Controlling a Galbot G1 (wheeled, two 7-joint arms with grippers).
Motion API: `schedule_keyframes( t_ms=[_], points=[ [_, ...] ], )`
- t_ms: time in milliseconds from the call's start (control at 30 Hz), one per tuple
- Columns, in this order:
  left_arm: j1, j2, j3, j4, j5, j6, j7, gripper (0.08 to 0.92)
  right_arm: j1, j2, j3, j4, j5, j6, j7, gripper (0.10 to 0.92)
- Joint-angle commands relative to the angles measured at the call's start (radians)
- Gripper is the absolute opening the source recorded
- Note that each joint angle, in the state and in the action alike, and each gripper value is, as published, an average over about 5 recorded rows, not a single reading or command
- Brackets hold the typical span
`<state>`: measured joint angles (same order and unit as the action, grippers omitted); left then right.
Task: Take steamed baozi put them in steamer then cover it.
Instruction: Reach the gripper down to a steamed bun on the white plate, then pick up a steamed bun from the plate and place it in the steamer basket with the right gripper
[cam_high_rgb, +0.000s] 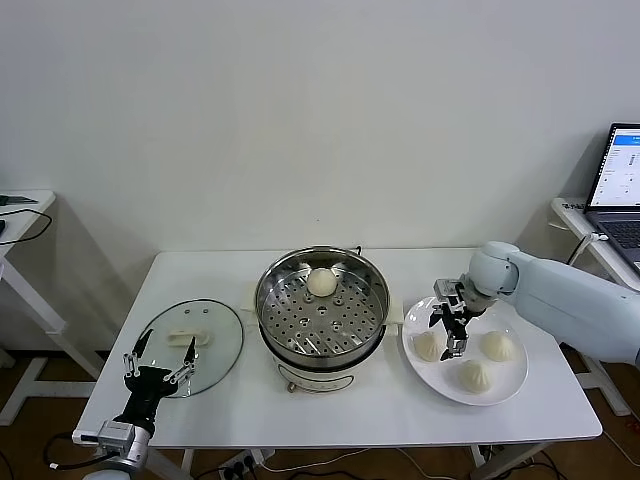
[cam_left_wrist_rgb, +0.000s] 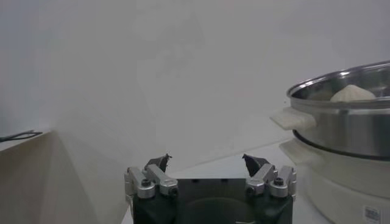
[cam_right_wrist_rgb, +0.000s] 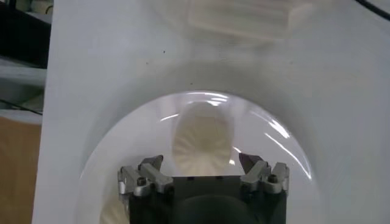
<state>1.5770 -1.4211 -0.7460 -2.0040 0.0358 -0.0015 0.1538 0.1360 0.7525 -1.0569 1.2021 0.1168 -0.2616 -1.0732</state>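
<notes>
The steel steamer (cam_high_rgb: 322, 310) stands mid-table with one baozi (cam_high_rgb: 321, 282) on its perforated tray. Three more baozi (cam_high_rgb: 428, 345), (cam_high_rgb: 497, 346), (cam_high_rgb: 474, 375) lie on a white plate (cam_high_rgb: 512, 378) to its right. My right gripper (cam_high_rgb: 452, 325) hovers open just above the plate's leftmost baozi (cam_right_wrist_rgb: 203, 143), which the right wrist view shows between the spread fingertips of that gripper (cam_right_wrist_rgb: 203, 161), not touching them. The glass cover (cam_high_rgb: 190, 345) lies flat on the table left of the steamer. My left gripper (cam_high_rgb: 158, 360) waits open at the table's front left, by the cover's near edge.
In the left wrist view the open left gripper (cam_left_wrist_rgb: 207, 161) points past the steamer (cam_left_wrist_rgb: 347, 122) with its baozi (cam_left_wrist_rgb: 352, 93). A laptop (cam_high_rgb: 620, 190) sits on a side table at the far right. Another side table (cam_high_rgb: 20, 215) stands at the far left.
</notes>
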Motion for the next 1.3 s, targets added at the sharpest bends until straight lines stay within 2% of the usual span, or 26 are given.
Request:
schedule_keyframes(
  t_ms=[33,400,733,967,1167,1300],
  points=[
    [0.002,-0.001,0.000,0.001,0.001,-0.003,0.001,0.823,-0.056,0.014,0.038,-0.024,-0.036,-0.006,0.014,0.823],
    [0.002,0.000,-0.001,0.001,0.000,-0.004,0.000,0.823,-0.073,0.019,0.060,-0.023,-0.050,-0.004,0.011,0.821],
    [0.000,-0.002,0.003,0.003,0.001,-0.006,-0.002,0.823,-0.061,0.019,0.063,-0.022,-0.050,-0.003,0.005,0.720],
    [0.001,-0.002,0.000,-0.002,0.001,-0.005,-0.004,0.823,-0.041,0.003,0.060,-0.006,-0.034,-0.007,-0.004,0.710],
    [0.003,0.000,-0.003,-0.007,0.001,-0.005,-0.004,0.823,0.093,-0.069,-0.013,0.069,0.060,-0.017,-0.011,0.704],
    [0.002,0.001,-0.005,-0.009,0.000,-0.005,-0.005,0.823,0.265,-0.128,-0.138,0.152,0.183,-0.030,-0.023,0.704]
  ],
)
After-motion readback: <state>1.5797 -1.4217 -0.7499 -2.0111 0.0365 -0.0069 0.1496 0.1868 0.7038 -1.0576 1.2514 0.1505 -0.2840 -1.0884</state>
